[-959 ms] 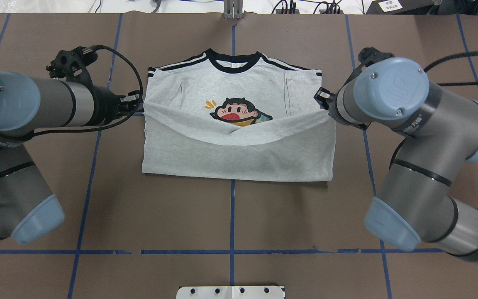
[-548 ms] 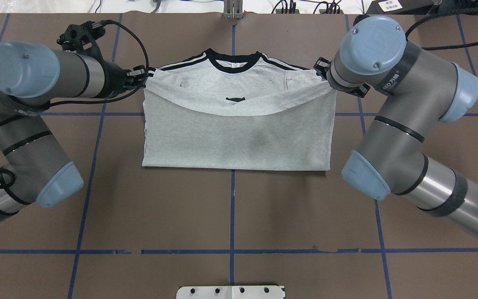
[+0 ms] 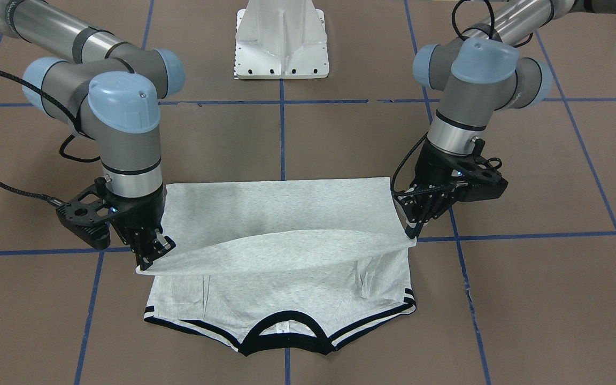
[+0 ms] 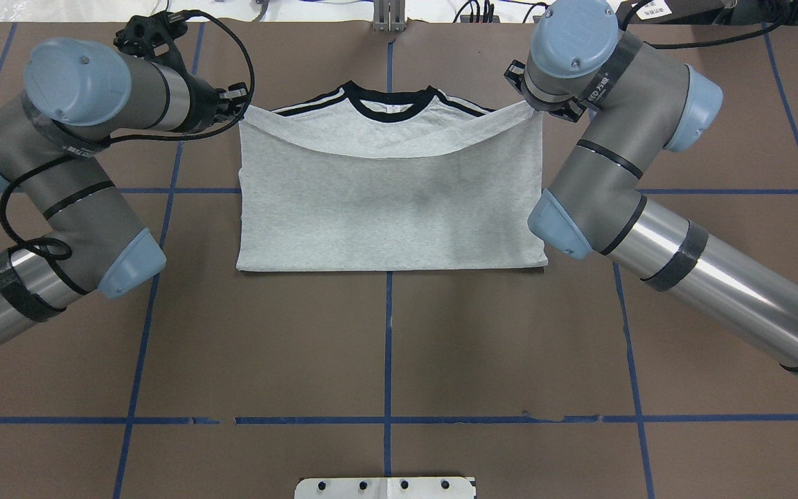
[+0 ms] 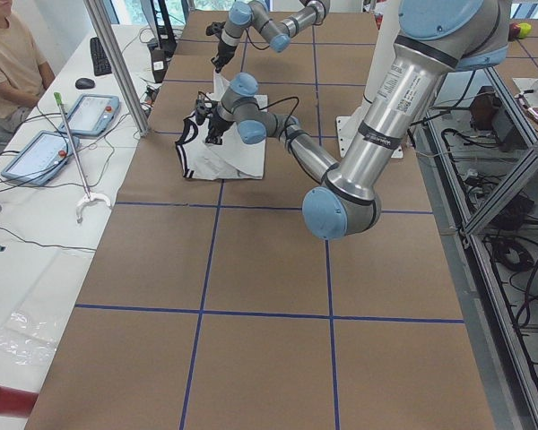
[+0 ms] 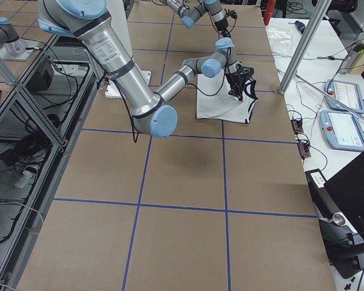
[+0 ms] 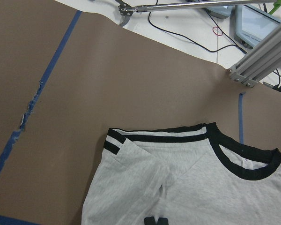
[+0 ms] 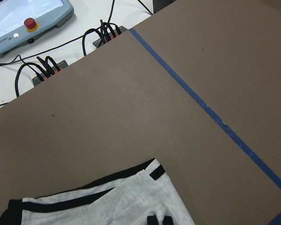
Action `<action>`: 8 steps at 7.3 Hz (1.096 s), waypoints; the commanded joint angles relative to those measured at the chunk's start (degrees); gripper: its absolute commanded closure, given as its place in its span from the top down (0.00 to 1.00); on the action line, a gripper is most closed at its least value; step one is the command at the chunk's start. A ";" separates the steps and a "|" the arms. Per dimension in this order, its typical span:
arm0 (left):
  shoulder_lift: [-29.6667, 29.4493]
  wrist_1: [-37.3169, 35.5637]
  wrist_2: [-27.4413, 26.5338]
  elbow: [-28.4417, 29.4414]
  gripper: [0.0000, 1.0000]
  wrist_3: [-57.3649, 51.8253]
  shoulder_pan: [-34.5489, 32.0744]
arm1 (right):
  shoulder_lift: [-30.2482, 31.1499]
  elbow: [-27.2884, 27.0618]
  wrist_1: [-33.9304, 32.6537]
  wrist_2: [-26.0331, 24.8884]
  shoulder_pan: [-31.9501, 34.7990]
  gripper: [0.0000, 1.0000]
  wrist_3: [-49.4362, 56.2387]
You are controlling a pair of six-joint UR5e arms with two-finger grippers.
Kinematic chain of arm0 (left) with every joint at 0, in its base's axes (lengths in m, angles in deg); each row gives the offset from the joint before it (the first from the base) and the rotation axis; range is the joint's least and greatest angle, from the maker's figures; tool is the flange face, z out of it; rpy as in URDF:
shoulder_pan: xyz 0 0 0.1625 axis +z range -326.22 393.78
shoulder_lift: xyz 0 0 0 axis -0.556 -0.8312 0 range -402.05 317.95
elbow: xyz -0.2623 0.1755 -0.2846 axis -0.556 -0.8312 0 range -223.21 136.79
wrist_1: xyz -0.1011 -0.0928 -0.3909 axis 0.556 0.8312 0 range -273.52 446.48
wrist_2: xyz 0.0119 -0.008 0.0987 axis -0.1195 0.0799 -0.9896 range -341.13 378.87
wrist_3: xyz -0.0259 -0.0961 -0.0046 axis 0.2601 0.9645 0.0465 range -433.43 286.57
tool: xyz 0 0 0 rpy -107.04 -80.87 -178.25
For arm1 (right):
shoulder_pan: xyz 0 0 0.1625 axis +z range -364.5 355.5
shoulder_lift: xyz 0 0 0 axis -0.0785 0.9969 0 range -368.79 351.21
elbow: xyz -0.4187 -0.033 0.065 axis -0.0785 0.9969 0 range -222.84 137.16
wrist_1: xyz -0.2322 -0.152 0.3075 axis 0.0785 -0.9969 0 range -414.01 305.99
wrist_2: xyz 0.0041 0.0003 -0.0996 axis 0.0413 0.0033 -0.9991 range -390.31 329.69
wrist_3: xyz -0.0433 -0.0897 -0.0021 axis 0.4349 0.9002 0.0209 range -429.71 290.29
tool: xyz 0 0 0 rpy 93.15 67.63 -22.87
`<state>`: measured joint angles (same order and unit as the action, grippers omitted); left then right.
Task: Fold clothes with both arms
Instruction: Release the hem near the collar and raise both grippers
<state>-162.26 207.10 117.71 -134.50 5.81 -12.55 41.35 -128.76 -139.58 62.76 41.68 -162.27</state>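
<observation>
Brown paper-covered table [image 4: 385, 346] carries the T-shirt [image 4: 388, 208] at centre. Left gripper [image 3: 411, 229] and right gripper [image 3: 150, 255], jaws clamped on the hem corners, have carried the hem from mid-chest to shoulder level, covering the print. Half-fold judged nearly complete; lowering and release remain.

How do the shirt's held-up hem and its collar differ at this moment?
The hem is plain grey; the collar is trimmed black. The hem hangs raised, sagging mid-span between the left claw and right claw; the collar lies flat on the table. Both belong to one T-shirt.
</observation>
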 commanded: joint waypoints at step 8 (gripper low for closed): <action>-3.37 11.56 -2.16 15.97 0.00 -1.37 -0.61 | -3.38 14.46 10.86 0.00 1.45 0.00 0.10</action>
<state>-165.60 218.61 115.57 -118.99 4.78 -13.13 38.12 -114.44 -128.74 62.76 43.44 -162.10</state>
